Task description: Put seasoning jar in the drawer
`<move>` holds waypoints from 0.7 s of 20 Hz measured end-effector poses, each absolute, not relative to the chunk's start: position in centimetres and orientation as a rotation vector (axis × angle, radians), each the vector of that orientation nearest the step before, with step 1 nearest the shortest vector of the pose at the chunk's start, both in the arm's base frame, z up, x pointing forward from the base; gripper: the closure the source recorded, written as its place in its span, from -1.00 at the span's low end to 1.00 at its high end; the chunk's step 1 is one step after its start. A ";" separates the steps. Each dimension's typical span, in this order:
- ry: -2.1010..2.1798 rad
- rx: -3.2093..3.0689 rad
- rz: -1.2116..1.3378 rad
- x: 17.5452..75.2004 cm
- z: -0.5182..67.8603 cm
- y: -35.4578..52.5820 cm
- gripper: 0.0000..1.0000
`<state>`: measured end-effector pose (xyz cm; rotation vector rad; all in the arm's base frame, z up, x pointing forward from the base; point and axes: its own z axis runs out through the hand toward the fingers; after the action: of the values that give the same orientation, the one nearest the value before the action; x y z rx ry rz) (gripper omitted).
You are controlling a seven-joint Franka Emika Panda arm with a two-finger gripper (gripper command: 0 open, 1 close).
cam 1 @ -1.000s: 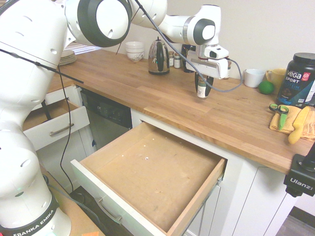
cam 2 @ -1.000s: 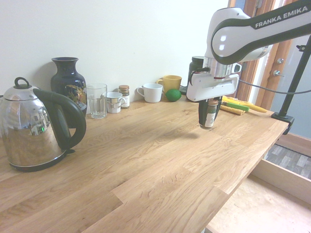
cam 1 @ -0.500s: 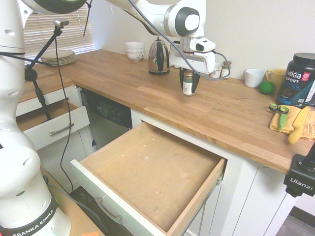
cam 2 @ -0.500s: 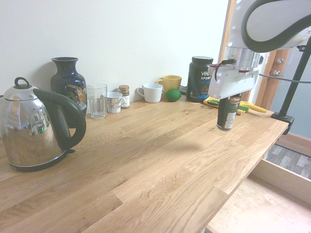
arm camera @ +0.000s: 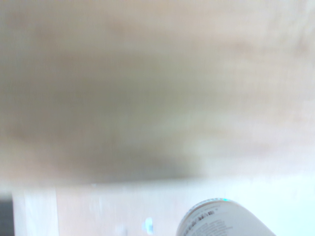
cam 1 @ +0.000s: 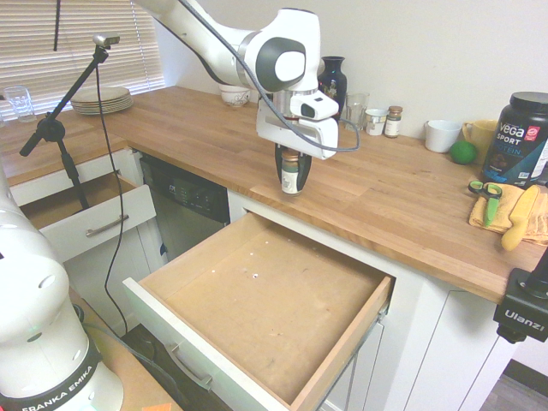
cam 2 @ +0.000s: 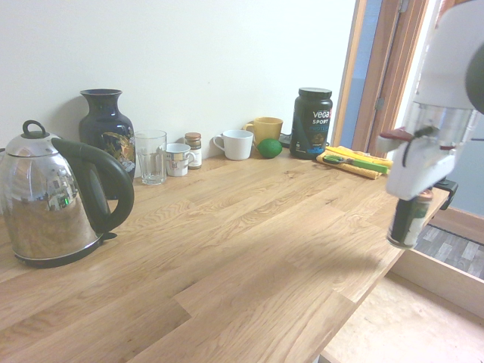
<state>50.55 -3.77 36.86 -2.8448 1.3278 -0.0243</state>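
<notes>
I have the jar (cam 1: 289, 178) pinched tight in my gripper (cam 1: 292, 184), up high near the edge of the counter (cam 1: 377, 193), at 12 o'clock from the open drawer (cam 1: 265, 300) in the first outside view.

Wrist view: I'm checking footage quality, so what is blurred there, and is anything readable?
Wrist view: countertop smeared and out of focus, the seasoning jar's barcode discernible, pale glare lower right; second exterior view: soft shadow on the countertop.
</notes>
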 end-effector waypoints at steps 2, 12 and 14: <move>1.335 -2.849 -0.023 48.9 35.8 -3.5 1.00; 1.335 -2.848 -0.036 46.1 31.2 -3.1 1.00; 1.338 -2.847 -0.037 46.2 29.8 -3.3 1.00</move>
<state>46.24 -3.29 29.82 -2.8473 1.3377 -0.0375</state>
